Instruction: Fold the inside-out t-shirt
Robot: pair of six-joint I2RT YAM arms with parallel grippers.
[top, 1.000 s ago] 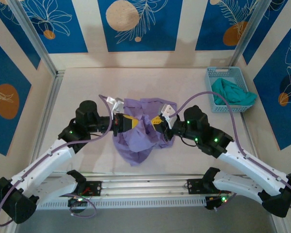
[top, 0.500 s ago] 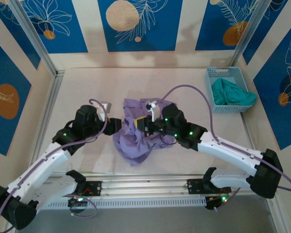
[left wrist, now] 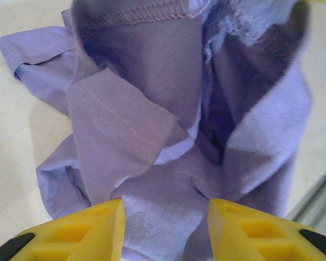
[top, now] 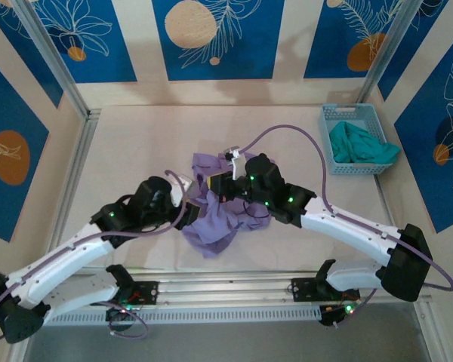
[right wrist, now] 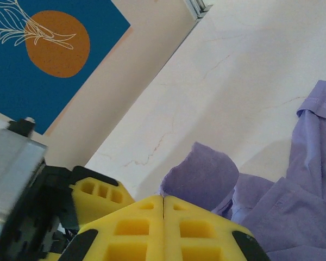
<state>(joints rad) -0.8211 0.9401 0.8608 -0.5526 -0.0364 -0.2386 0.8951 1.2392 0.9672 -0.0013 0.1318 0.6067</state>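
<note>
Counter [top: 136,143]: pale, with both arms reaching in over its middle.
T-shirt [top: 211,230]: lavender, crumpled in a heap at the counter's middle, between the two arms.
Long axis: runs roughly far to near. The heap is broad at the far end and narrows to a point toward the arm bases.
Surface: rumpled folds with seams and stitched hems showing. In the left wrist view one hem [left wrist: 136,12] runs along the top.
Left tool [left wrist: 165,212]: at the heap's left edge, its yellow fingers apart, with cloth lying in the gap between them. I cannot tell whether the fingers press it.
Right tool [right wrist: 163,204]: over the heap's far part, its fingers pressed together with no gap. A flap of cloth [right wrist: 204,168] stands just beyond the tips, and I cannot tell whether any of it is pinched.
Basket [top: 347,111]: light blue, at the far right corner, well apart from the t-shirt.
Teal garment [top: 361,145]: bunched in the basket, spilling over its right rim.
</note>
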